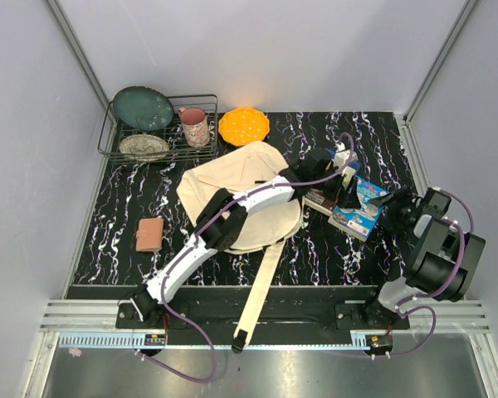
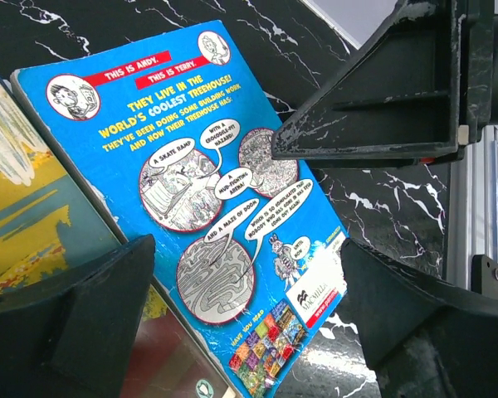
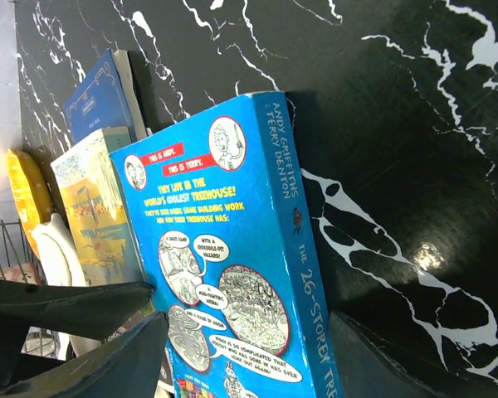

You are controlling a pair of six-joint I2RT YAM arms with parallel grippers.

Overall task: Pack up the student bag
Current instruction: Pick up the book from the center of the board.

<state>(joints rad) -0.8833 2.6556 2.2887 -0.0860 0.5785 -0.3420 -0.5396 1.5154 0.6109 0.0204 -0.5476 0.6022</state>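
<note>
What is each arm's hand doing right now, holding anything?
Left gripper: open, fingers wide over the blue book, holding nothing.
Right gripper: fingers either side of that book; open, not gripping it.

The student bag (image 1: 224,174) is of cream cloth, matt and a little coarse. The surface (image 1: 332,257) looks like black stone with white veins, smooth and slightly shiny. The blue book (image 2: 224,207) has a glossy paper cover. The wire rack (image 1: 191,152) is dark metal. The left tool (image 2: 247,245) has fingers (image 2: 75,323) of matt black plastic.
</note>
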